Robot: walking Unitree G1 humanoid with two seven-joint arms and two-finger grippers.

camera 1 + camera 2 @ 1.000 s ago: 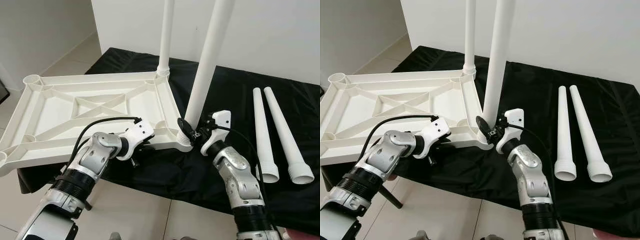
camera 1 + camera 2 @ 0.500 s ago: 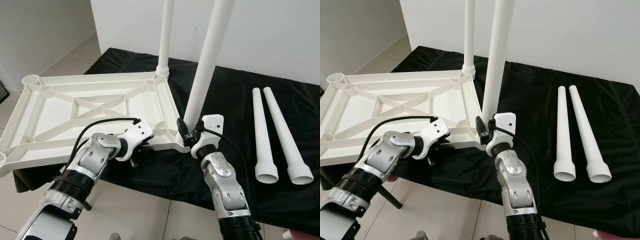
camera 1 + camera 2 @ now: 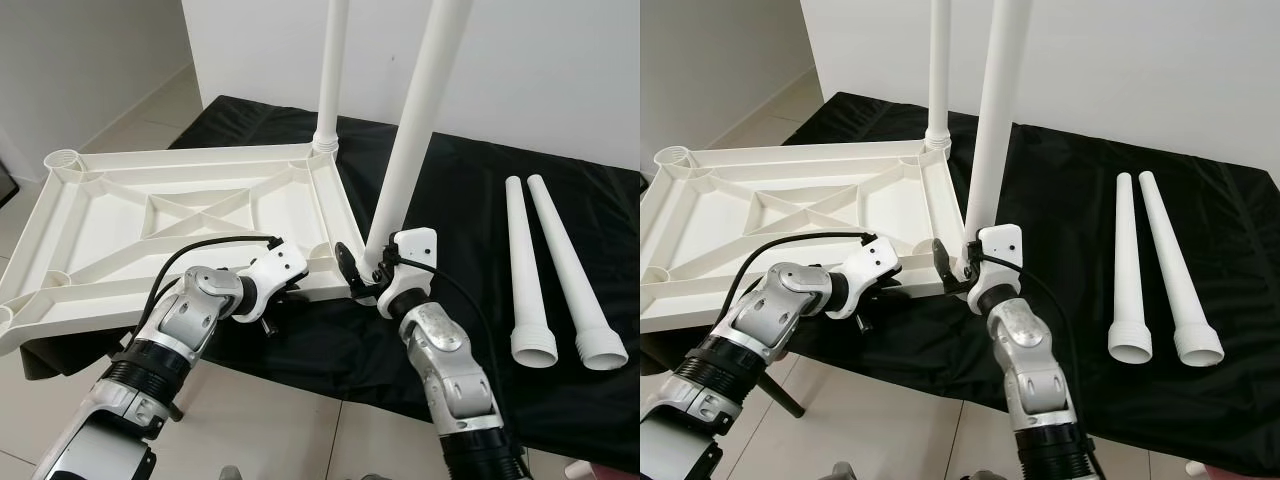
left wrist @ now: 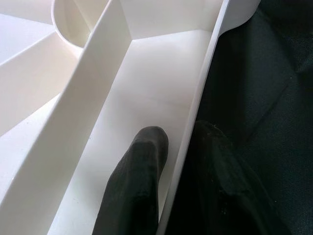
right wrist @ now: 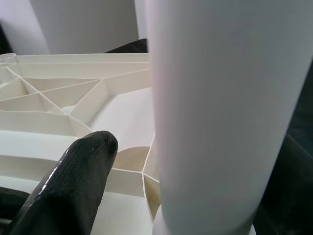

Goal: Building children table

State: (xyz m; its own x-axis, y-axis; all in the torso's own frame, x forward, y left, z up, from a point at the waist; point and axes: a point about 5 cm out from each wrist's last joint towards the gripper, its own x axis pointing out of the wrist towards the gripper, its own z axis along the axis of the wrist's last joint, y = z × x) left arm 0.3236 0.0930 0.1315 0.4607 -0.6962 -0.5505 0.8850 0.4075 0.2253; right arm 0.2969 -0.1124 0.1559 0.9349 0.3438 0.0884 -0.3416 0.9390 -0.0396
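So the white tabletop (image 3: 190, 215) is lying upside down, ribs up, partly on the black-covered table (image 3: 470, 180) and hanging off its left edge. Two legs are already standing in corner sockets: the far leg (image 3: 331, 70) and the near leg (image 3: 412, 130). Two spare legs (image 3: 555, 270) lie side by side close together on the cloth.

The left gripper (image 4: 171, 161) is pinched on the tabletop's near rim, one finger inside, one outside. The right gripper (image 3: 362, 270) sits at the base of the near leg with its fingers spread around it; I can't tell if they're actually pressing on it.

My worry: that leg looks tilted, so if it isn't seated fully, any twist or push could cross-thread it or pop it out. With so much tabletop overhanging, a slipped left pinch could let the whole thing tip off.
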